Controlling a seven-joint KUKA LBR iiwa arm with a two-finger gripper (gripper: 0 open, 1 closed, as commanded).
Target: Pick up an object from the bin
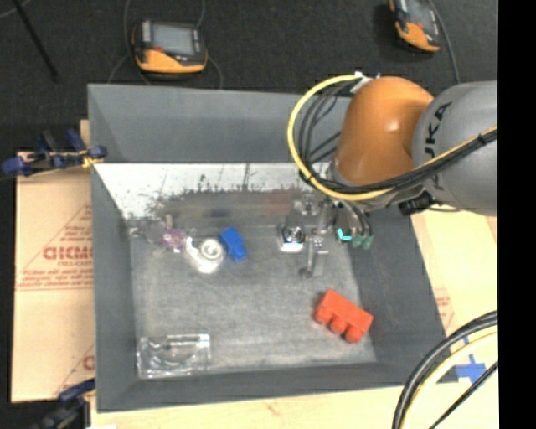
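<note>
Claw point(311, 247) above bin point(251, 310) floor (opening unclear), red block point(342, 316) nearby, arm point(461, 147) lettered "UKA"

Lying on dark floor point(276, 42) beyond the far edge of the bin point(251, 126): orange-and-black device point(168, 46) (cabled) near its left corner, second such device point(416, 23) toward the right corner.

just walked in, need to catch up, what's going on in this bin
A robot arm reaches into the bin from the right. Its gripper hangs near the back, right of centre, over bare floor. No thing can be seen held in it. A red block lies just in front of it, apart from it. To its left are a blue block and a white cap, close together. A clear case sits in the front left corner. Nothing looks picked yet.
</note>
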